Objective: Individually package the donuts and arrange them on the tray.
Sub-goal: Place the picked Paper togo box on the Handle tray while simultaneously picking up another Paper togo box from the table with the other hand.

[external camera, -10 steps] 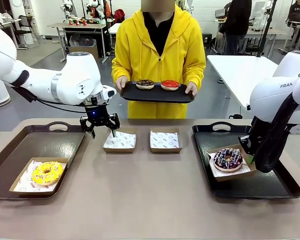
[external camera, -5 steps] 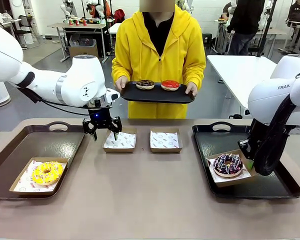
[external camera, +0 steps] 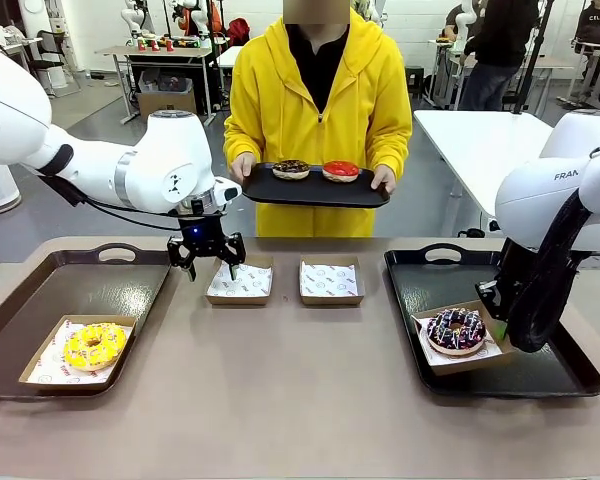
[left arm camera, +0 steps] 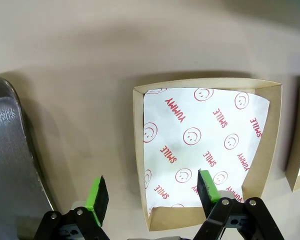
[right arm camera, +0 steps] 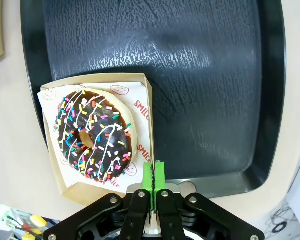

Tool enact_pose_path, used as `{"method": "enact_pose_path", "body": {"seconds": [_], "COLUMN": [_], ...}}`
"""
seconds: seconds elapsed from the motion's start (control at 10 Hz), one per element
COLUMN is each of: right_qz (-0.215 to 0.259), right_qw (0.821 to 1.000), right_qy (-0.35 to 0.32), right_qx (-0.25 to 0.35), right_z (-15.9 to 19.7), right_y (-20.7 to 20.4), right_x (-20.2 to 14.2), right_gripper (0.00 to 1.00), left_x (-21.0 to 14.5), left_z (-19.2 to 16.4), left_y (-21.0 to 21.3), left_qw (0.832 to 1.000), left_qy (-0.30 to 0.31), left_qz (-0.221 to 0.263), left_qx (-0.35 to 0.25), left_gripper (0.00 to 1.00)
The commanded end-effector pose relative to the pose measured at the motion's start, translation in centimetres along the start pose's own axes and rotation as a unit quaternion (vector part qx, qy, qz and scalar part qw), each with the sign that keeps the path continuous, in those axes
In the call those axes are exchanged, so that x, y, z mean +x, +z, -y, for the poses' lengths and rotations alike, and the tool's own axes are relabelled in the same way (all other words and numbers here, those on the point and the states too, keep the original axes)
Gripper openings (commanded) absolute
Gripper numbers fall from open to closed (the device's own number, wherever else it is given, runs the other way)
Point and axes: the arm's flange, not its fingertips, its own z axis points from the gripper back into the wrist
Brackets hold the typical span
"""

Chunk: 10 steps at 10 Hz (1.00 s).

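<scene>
Packaging looks half done: the left gripper (left arm camera: 152, 192), jaws spread astride the empty paper-lined box's (left arm camera: 205, 125) side wall, likely must close on it next, while well right of that box the right gripper (right arm camera: 153, 175), jaws pressed together, sits at the rim of the purple sprinkled donut's (right arm camera: 92, 135) box, and beyond it the chocolate donut (external camera: 290, 167) and red donut (external camera: 340, 170) lie unboxed on the person's tray (external camera: 315, 192).

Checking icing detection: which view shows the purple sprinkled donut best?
Right wrist view: the purple sprinkled donut is seen close from above, hole and sprinkles sharp, in its box on the black tray. Front view: same donut, small and oblique. Left wrist view looks at an empty lined box.
</scene>
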Motion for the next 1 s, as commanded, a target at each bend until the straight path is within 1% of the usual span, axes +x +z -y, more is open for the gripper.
{"method": "enact_pose_path", "body": {"seconds": [0.0, 0.1, 0.2, 0.3, 0.4, 0.5, 0.6, 0.7, 0.8, 0.9], "right_qz": [0.004, 0.003, 0.002, 0.0, -0.001, -0.001, -0.001, -0.001, -0.001, 0.0], "right_qw": [1.0, 1.0, 1.0, 1.0, 1.0, 1.0, 1.0, 1.0, 1.0, 1.0], "right_qy": [0.01, 0.011, 0.011, 0.012, 0.013, 0.013, 0.014, 0.014, 0.014, 0.014], "right_qx": [-0.007, -0.005, -0.004, -0.003, -0.003, -0.001, 0.0, 0.002, 0.005, 0.006], "right_z": [0.93, 0.9, 0.86, 0.85, 0.85, 0.87, 0.88, 0.93, 1.01, 1.03], "right_y": [-2.46, -2.46, -2.46, -2.46, -2.47, -2.48, -2.51, -2.52, -2.53, -2.53], "right_x": [-3.98, -3.95, -3.94, -3.96, -3.97, -3.97, -3.93, -3.91, -3.87, -3.9], "right_gripper": [0.01, 0.01, 0.25, 0.57, 0.84, 1.0, 1.0, 1.0, 0.96, 1.0], "left_x": [0.45, 0.47, 0.52, 0.52, 0.58, 0.59, 0.66, 0.73, 0.75, 0.72], "left_z": [0.09, 0.09, 0.1, 0.14, 0.13, 0.07, -0.02, -0.07, -0.03, -0.06], "left_y": [-0.01, -0.04, -0.06, -0.12, -0.05, 0.12, 0.2, 0.17, 0.11, 0.07], "left_qw": [1.0, 1.0, 1.0, 1.0, 1.0, 1.0, 0.999, 1.0, 1.0, 1.0], "left_qy": [-0.008, -0.007, -0.009, -0.011, -0.01, -0.007, -0.009, -0.004, -0.003, -0.005], "left_qz": [0.007, 0.01, 0.011, 0.012, 0.014, 0.028, 0.035, 0.028, 0.026, 0.025], "left_qx": [0.006, 0.007, 0.007, 0.006, 0.002, 0.0, -0.01, -0.013, -0.013, -0.011], "left_gripper": [0.93, 0.93, 0.93, 0.93, 0.93, 0.93, 0.93, 1.0, 1.0, 1.0]}}
